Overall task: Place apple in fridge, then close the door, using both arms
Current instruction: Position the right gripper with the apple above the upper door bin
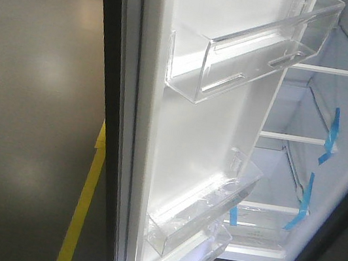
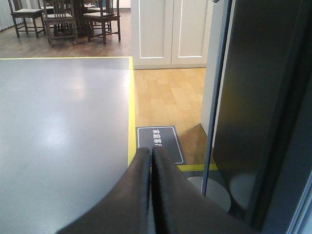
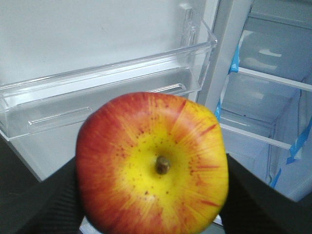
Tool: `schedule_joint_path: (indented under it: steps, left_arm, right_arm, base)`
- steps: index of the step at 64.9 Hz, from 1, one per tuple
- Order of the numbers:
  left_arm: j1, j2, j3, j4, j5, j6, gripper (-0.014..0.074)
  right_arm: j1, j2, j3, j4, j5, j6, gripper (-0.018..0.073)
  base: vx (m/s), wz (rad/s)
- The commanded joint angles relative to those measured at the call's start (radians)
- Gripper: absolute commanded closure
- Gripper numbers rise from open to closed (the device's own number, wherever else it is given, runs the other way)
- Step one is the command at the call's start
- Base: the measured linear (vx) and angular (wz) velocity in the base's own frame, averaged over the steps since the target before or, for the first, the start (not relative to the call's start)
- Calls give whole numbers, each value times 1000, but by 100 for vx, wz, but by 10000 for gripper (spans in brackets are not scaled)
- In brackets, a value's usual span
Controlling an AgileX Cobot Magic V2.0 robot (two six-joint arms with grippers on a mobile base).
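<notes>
The right gripper (image 3: 151, 202) is clamped on the apple (image 3: 152, 156), one black finger (image 3: 39, 204) on each side, the yellow stem end facing the wrist camera. Just beyond the apple, ahead and to the left, is a clear bin (image 3: 107, 97) on the white inner face of the door (image 1: 192, 140), which stands open. Farther ahead and to the right lies the fridge (image 3: 263, 117), its glass shelves (image 3: 273, 78) bare and strips of blue tape (image 3: 297, 146) on its inner wall. The apple is outside the fridge, in front of the door bin.

The left gripper (image 2: 150, 156) has its fingers pressed together with nothing between them. The door's dark outer face rises close on its right. Below and ahead of the fingertips lies a dark floor sign (image 2: 158, 144), bordered by a yellow line (image 2: 131, 122) edging the grey floor (image 2: 58, 136) to the left. Past these comes a wooden floor (image 2: 165, 97), then a white cabinet (image 2: 170, 34), and farthest off, chairs (image 2: 63, 19).
</notes>
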State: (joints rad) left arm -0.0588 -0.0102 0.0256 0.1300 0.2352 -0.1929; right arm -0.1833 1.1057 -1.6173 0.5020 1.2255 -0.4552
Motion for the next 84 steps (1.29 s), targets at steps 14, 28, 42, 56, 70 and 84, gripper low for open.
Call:
schedule_joint_path:
  steps: [14, 28, 42, 56, 70, 84]
  left_arm:
    - [1, -17, 28, -1, -71, -7, 603]
    - [1, -17, 28, -1, -71, -7, 603]
    - [1, -17, 28, -1, -71, -7, 603]
    - [1, -17, 28, -1, -71, -7, 603]
    - [1, -17, 28, -1, -71, -7, 603]
    - [1, -17, 28, -1, -71, -7, 603]
  right_arm:
    - [-3, -13, -28, 34, -66, -7, 568]
    - [-3, -13, -28, 34, -66, -7, 568]
    - [-3, -13, -28, 34, -66, -7, 568]
    - [-3, -13, -28, 34, -66, -7, 568]
    - [-3, -13, -28, 34, -66, -7, 568]
    - [-3, -13, -28, 34, -66, -7, 568]
  base:
    - [4, 0]
    - [4, 0]
    - [3, -1]
    - [0, 0]
    - [0, 0]
    - [0, 0]
